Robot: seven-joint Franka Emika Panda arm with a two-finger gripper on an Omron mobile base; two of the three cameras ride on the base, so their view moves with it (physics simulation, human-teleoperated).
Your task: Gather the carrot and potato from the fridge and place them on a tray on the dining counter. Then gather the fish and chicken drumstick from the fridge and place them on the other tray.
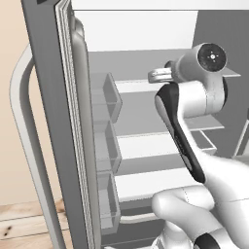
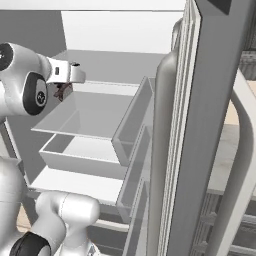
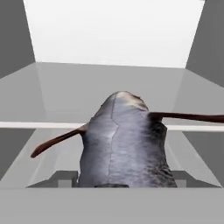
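Observation:
The fish (image 3: pixel 124 144), grey-bodied with thin reddish fins, stands up close in the hand view between the two dark fingertips (image 3: pixel 65 177). My gripper (image 3: pixel 124 180) is shut on it by its sides. From the right base view the gripper (image 2: pixel 64 84) sits inside the fridge at the height of the upper glass shelf (image 2: pixel 85 117). There the fish (image 2: pixel 62 90) hangs as a small dark shape under the hand, a little above the shelf. In the left base view the hand (image 1: pixel 157 75) reaches into the fridge past the arm's elbow. The carrot, potato, chicken drumstick and trays are out of view.
The open fridge door (image 1: pixel 58 121) stands close on the left with several transparent door bins (image 1: pixel 108 99); the other open door (image 2: pixel 200 130) fills the right of the right base view. Below the gripper lie more shelves and a drawer (image 2: pixel 80 152). The fridge's side walls close in around the hand.

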